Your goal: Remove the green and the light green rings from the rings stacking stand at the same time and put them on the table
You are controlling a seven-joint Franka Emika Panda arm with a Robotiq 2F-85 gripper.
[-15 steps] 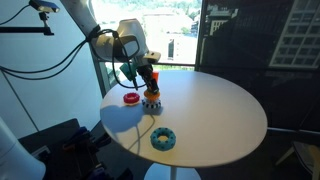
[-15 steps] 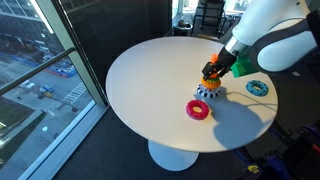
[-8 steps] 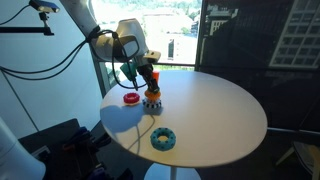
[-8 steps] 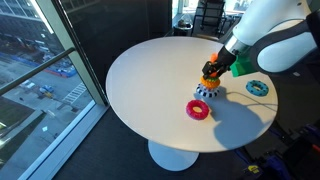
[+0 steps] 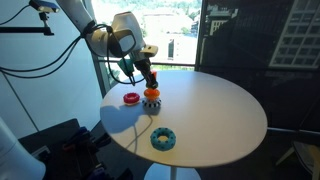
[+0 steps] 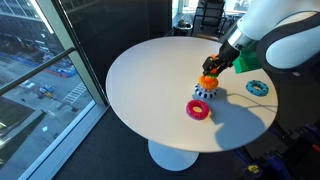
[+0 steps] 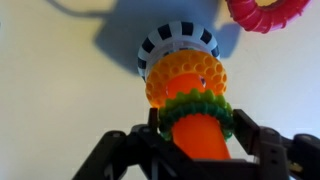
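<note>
Gripper (image 7: 198, 124) clamped on green ring (image 7: 196, 106).
My wrist view shows it circling the orange peg (image 7: 198, 142); only the exterior views show the blue ring (image 5: 163, 139) on the table (image 5: 220, 110).

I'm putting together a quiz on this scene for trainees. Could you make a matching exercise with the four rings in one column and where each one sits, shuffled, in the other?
Things:
1. red ring
2. blue ring
3. green ring
4. orange ring

Places:
A. low on the peg, next to the striped base
B. flat on the table, farthest from the peg
C. around the peg, between the fingers of the hand
D. flat on the table, close beside the peg

Pairs: 1-D, 2-B, 3-C, 4-A
</note>
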